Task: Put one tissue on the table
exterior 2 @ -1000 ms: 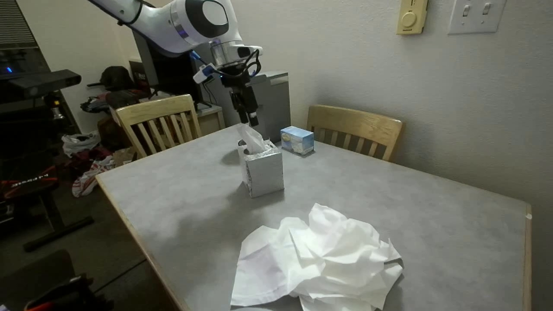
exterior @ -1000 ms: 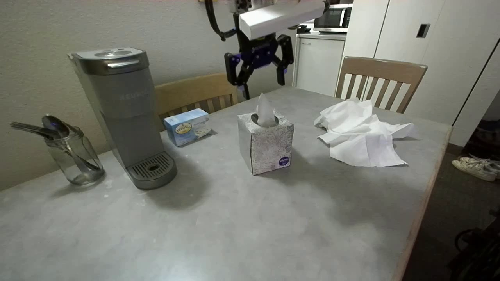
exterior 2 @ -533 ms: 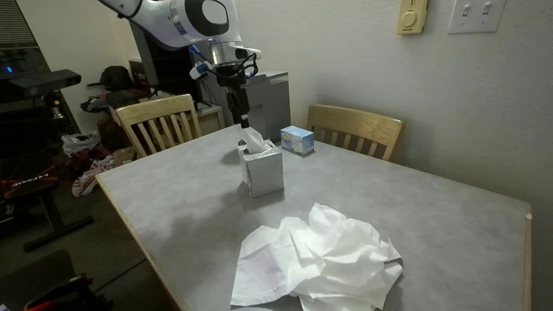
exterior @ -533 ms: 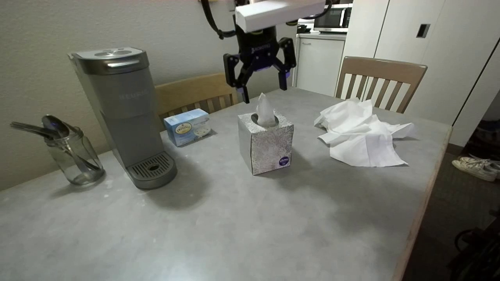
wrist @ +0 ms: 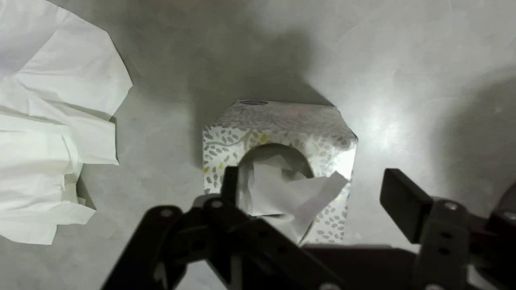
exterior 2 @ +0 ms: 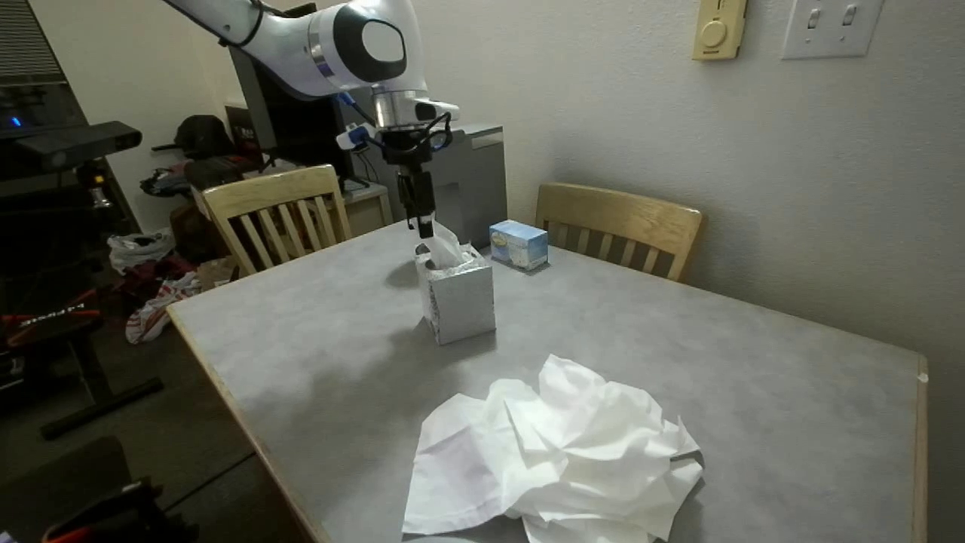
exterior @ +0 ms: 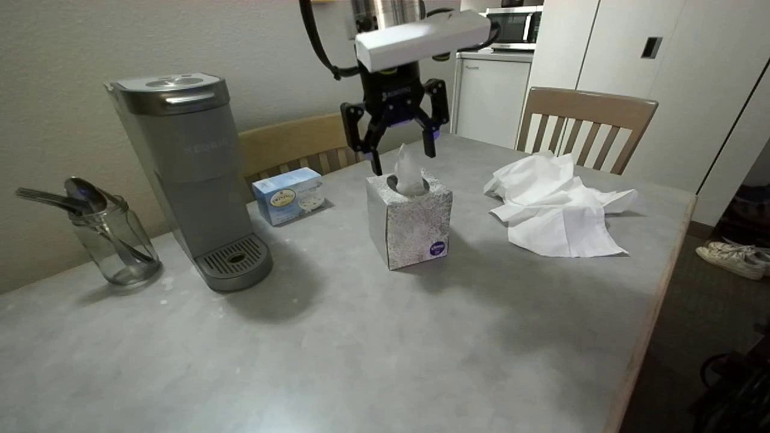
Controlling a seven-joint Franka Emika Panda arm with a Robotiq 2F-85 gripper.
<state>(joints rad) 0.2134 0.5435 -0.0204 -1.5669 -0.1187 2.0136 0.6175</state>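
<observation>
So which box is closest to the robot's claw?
The patterned tissue box, white tissue poking up: the open gripper hangs close to its top. The blue box sits farther off, near the coffee maker.

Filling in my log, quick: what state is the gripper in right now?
Gripper: open, holding nothing; the tissue sticks up from its box.

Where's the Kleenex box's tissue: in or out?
Partly out: the tissue pokes up from the box in both exterior views; lower end hidden.
</observation>
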